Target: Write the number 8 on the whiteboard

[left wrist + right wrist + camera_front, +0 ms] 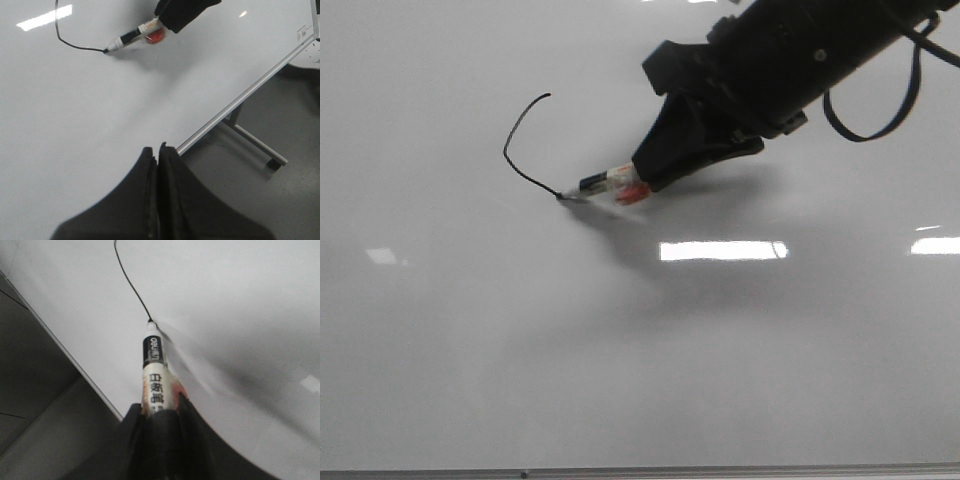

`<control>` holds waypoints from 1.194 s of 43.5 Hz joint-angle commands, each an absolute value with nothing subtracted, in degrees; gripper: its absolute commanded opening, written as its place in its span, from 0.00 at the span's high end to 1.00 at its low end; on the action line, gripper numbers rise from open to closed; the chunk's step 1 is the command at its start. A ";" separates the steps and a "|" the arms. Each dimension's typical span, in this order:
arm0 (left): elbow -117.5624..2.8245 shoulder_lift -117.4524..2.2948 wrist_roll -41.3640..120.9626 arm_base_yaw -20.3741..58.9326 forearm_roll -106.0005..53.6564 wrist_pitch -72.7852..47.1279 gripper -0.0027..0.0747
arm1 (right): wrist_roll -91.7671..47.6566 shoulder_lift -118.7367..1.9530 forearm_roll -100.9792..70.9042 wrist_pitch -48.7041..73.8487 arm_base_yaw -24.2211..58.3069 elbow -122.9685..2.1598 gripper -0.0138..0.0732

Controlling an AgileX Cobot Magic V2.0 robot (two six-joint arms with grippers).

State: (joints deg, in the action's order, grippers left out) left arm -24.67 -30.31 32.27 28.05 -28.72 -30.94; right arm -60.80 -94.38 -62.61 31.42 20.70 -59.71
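The right claw [655, 170] is clamped on a marker [605, 184] whose tip touches the whiteboard [470, 330] at the lower end of the number 8 [516, 140], so far only a thin black curve with a small hook at its top, drawn toward the board's far edge and left of its middle. The left claw [158, 155] hangs with its jaws pressed together on nothing, above the board near its framed edge [240, 102]. Bright rectangular glare patches [722, 250] lie across the glossy board nearer its middle.

Marker [152, 375] rear hidden inside the right arm's jaws, label print readable
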 commanded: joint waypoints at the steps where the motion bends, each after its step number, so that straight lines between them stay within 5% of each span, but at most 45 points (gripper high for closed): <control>1: -26.22 -30.31 31.66 28.04 -30.34 -27.15 0.99 | -61.17 -91.92 -62.34 26.75 19.63 -58.62 0.91; 27: -26.22 -30.31 31.66 28.04 -30.34 -27.15 0.99 | -61.37 -99.51 -67.32 23.99 30.56 -67.69 0.91; 52: -26.22 -30.31 31.66 28.04 -30.34 -27.15 0.99 | -61.37 -91.48 -65.28 26.22 19.16 -67.74 0.91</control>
